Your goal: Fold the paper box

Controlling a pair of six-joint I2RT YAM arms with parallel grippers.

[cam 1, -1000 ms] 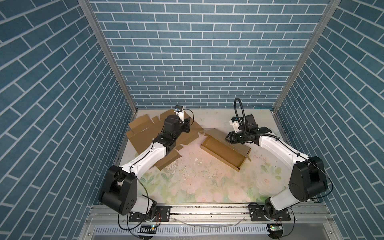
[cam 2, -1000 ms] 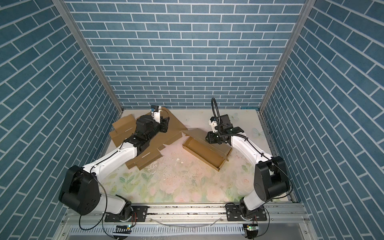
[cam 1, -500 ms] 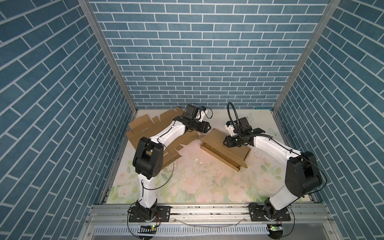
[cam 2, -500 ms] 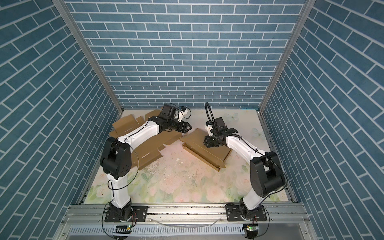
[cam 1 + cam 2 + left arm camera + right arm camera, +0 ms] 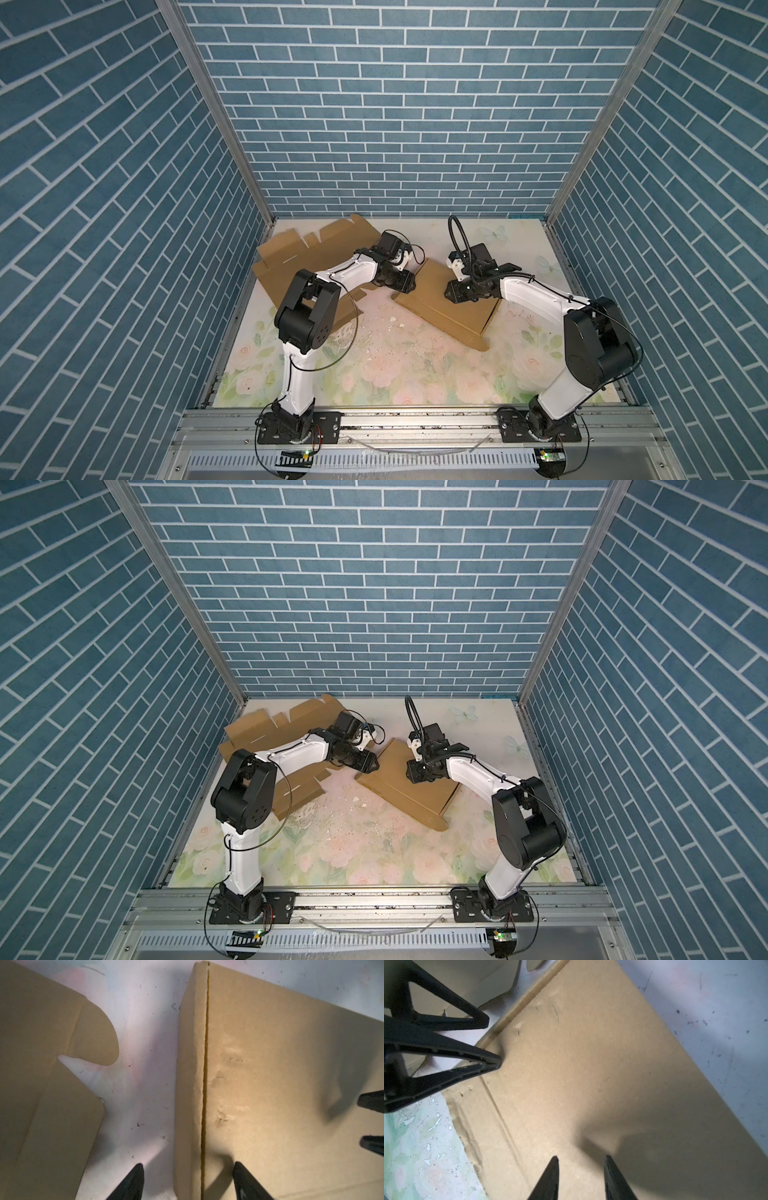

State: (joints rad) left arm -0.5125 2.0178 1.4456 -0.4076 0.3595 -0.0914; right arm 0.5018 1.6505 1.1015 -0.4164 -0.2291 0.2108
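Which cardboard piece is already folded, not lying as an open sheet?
The cardboard box right of centre, with its lid down; the notched cardboard sheets at the left are unfolded.

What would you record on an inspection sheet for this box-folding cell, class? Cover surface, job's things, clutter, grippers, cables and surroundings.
Surface: floral mat, scuffed.
Job's things: shallow cardboard box, lid down; flat cardboard blanks at left rear.
Clutter: white scraps on mat.
Grippers: left gripper open, fingers astride box edge; right gripper open over box top.
Cables: black loop at right wrist.
Surroundings: blue brick-pattern walls.
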